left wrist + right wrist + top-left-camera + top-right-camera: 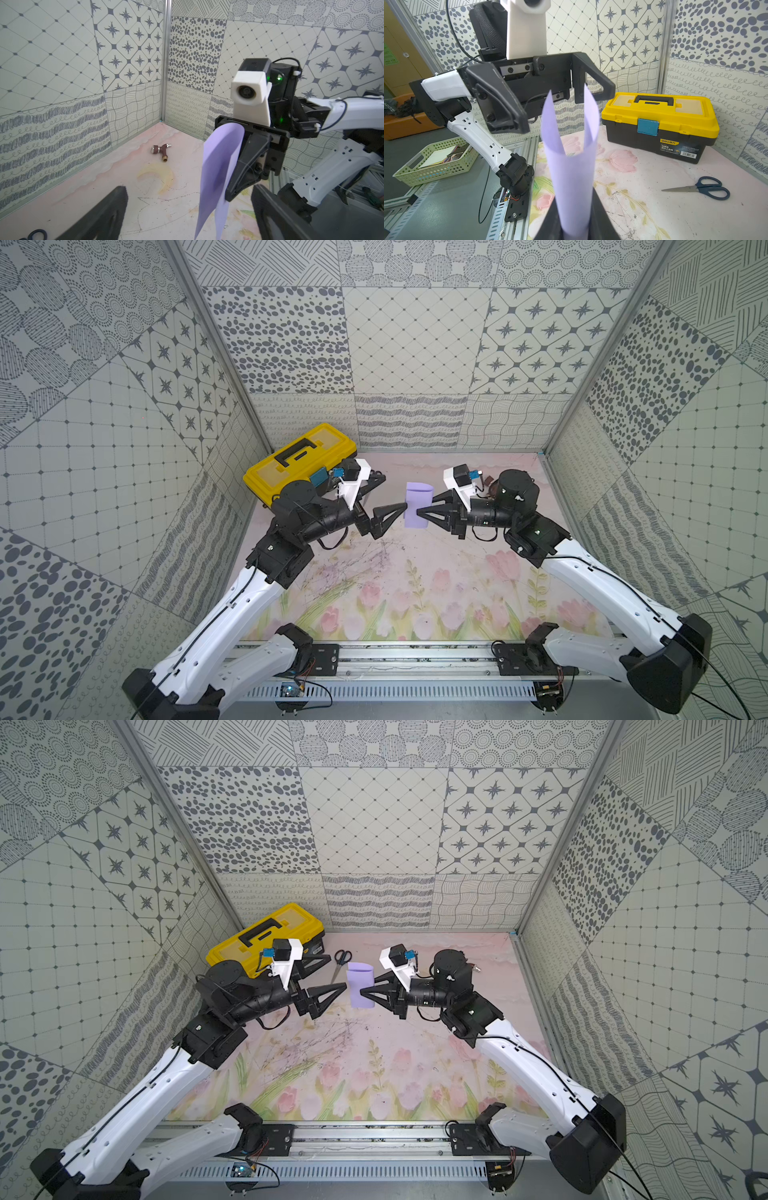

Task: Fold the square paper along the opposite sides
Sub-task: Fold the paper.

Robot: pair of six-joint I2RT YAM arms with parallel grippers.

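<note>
- Square paper [418, 506], bent into a loose U with its two leaves apart: held up off the mat [415, 572], out past the scissors [341, 961] from the yellow toolbox [299, 464].
- Right gripper [426, 507], on the paper's far side from the toolbox: pressed together on the sheet about midway along it, seen in both top views and in the left wrist view.
- Left gripper [394, 492], on the toolbox side of the paper: spread wide and holding nothing, one fingertip just short of the sheet's near edge.
- Long axis of the paper: crosswise to the line joining the two grippers.
- Nearer free hand, judged from that: the left, facing the sheet at a slant, so probably a short reach away from the toolbox to pinch the leaves together.
- Hard to tell from the top views whether any crease is set; likely only a soft curve, apt to spring back if let go.
</note>
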